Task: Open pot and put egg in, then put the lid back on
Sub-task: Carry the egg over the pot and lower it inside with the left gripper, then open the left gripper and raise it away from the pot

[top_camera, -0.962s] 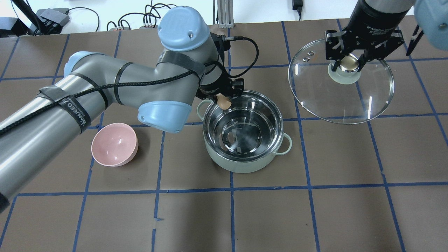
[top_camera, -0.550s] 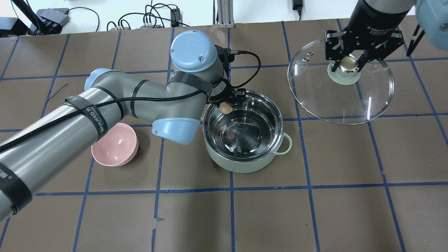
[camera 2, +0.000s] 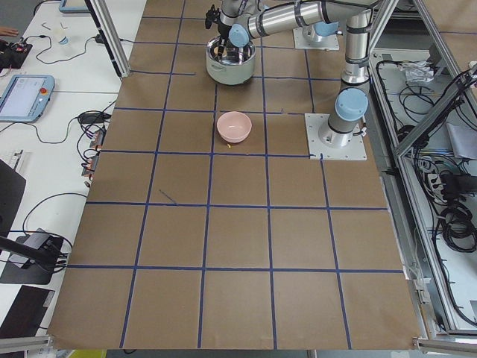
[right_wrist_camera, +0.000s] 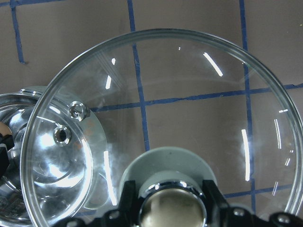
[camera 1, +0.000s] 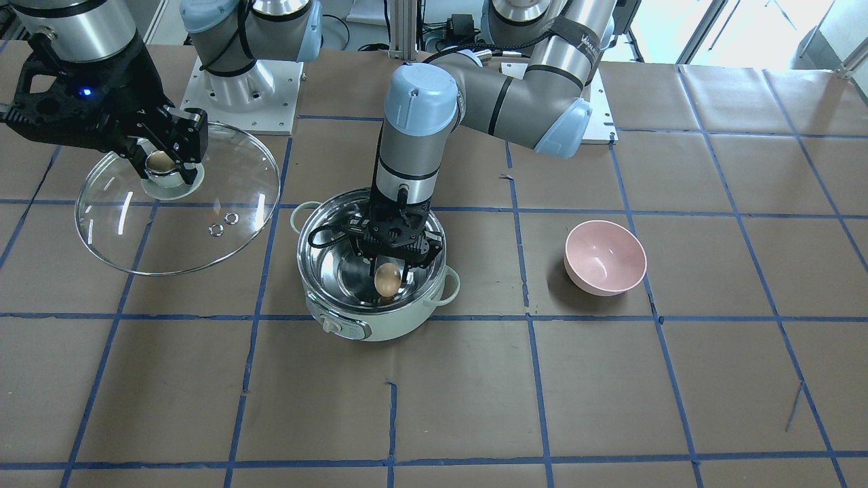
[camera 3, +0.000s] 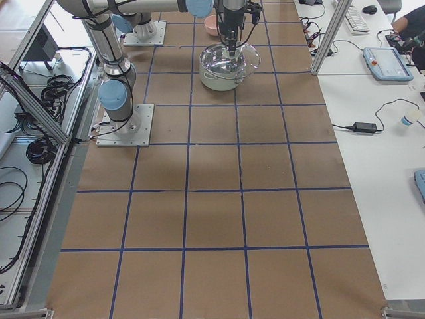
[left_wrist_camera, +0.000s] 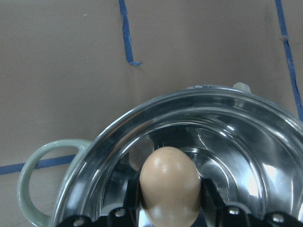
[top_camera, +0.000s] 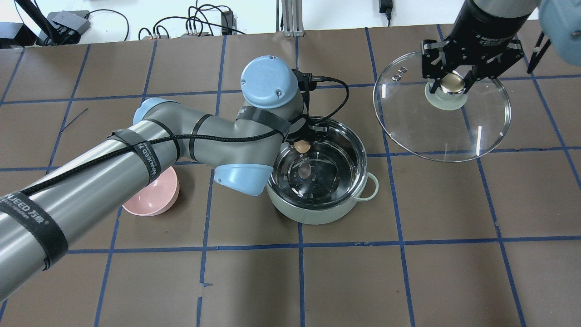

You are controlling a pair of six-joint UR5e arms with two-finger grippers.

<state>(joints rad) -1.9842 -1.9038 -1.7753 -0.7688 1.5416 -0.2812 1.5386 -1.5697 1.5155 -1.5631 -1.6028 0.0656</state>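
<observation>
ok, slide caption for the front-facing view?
Left gripper holds the egg over the open pot while the right gripper holds the lid aside.

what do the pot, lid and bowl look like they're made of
Pot: mirror-bright inside, likely polished steel; matte mint shell, painted metal or plastic, unclear. Lid: clear glass, grid lines show through; shiny metallic-looking knob. Bowl: smooth pink, soft glare, probably plastic or glazed ceramic.

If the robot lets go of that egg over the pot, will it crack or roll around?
Probably fragile: the egg hangs in the left end effector above the hard steel bottom of the pot, so a drop could crack it. Its smooth oval shape would likely roll around in there. It looks small, so it is probably light.
</observation>
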